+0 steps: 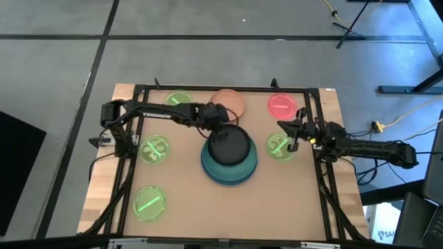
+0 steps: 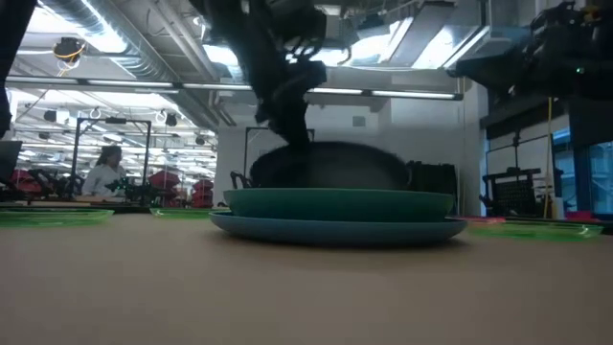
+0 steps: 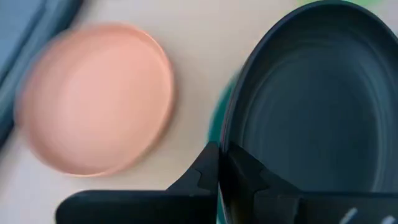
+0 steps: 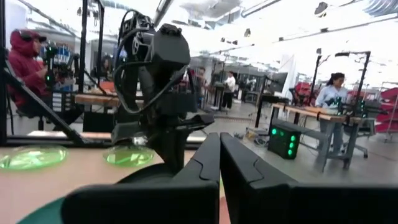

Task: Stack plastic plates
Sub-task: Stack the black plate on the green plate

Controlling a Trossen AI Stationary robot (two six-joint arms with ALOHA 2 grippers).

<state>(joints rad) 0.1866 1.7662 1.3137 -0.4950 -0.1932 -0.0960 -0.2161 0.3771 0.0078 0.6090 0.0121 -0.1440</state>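
Observation:
A large teal plate point(image 1: 243, 166) lies on a blue plate point(image 2: 335, 229) at the table's middle. My left gripper point(image 1: 217, 123) is shut on a black plate point(image 1: 230, 144) above that stack. The peach plate point(image 1: 230, 101) lies just beyond it near the far edge; in the left wrist view the peach plate point(image 3: 93, 99) lies flat on the table. My right gripper point(image 1: 294, 133) is shut and holds nothing, standing over the table's right side beside a small green plate point(image 1: 279, 146). A pink-red plate point(image 1: 282, 105) lies at the far right. My left gripper holds the black plate by its rim on the far left side point(image 3: 222, 163), pinched with one finger point(image 3: 198, 177) outside and one finger point(image 3: 267, 186) inside the plate. The fingers come slanting down from the far left. The plate point(image 2: 326, 168) sits tilted over the teal plate point(image 2: 340, 202); whether its lower edge touches it, I cannot tell.
Three more small green plates lie flat on the table: far left point(image 1: 178, 100), left point(image 1: 154, 149) and near left point(image 1: 149, 203). A black frame point(image 1: 208, 88) runs round the table. The near middle and near right of the table hold nothing. People sit at benches behind point(image 2: 103, 172).

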